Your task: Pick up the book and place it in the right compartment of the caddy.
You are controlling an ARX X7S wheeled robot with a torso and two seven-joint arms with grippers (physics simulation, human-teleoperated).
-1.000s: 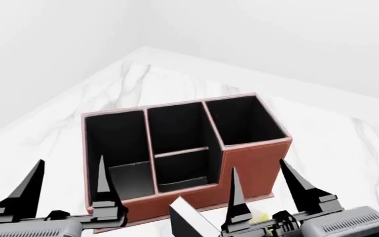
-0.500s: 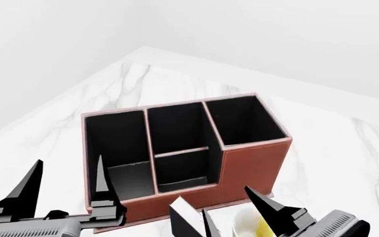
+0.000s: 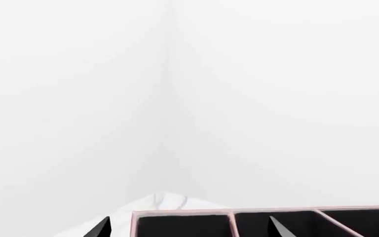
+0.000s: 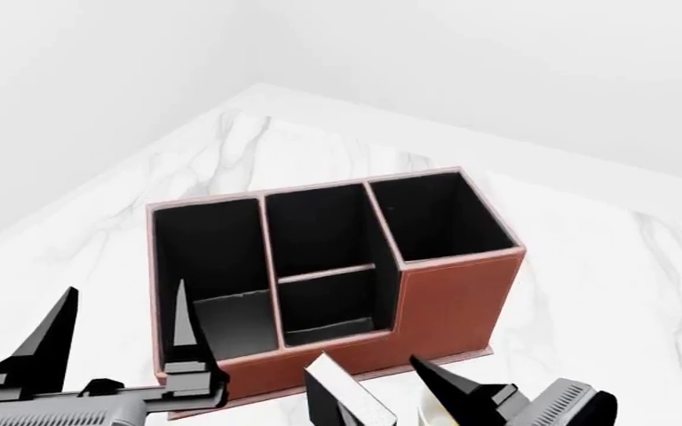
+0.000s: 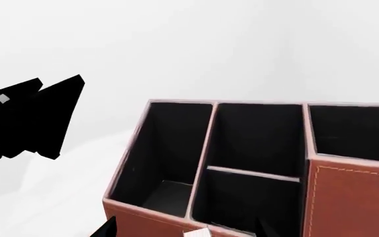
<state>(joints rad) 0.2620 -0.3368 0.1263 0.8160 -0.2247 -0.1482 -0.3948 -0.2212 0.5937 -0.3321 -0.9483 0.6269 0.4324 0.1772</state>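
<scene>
book (image 4: 347, 397): sitting at the bottom edge of the head view, white page edges showing, tilted, just in front of the caddy's front wall; lower part cut off by the frame; a small white corner is also showing in the right wrist view (image 5: 197, 232)
caddy (image 4: 442, 302): reddish-brown box with black lining and pale pink rim, standing upright on the counter, three sections side by side
right compartment (image 4: 442, 217): tallest square section at the caddy's right end, black inside, nothing showing in it
middle section (image 4: 323, 266): split by a low cross divider into a back and a front part
left section (image 4: 217, 275): wide, walls sloping down toward the front, grey floor showing
right end effector (image 4: 407, 399): sitting low at the bottom of the head view, just right of the book, one dark pointed finger (image 4: 454, 390) showing beside the book; the other finger is not clearly showing, so cannot tell if it is open or closed; cannot tell whether it is touching the book
left end effector (image 4: 116, 333): hovering in front of the caddy's left front corner, two pointed black fingers spread wide apart, holding nothing
counter (image 4: 270, 151): white marble with grey veins, corner pointing away from the robot
left wrist view: mostly showing blank white wall, caddy rim (image 3: 242, 212) along the bottom edge
</scene>
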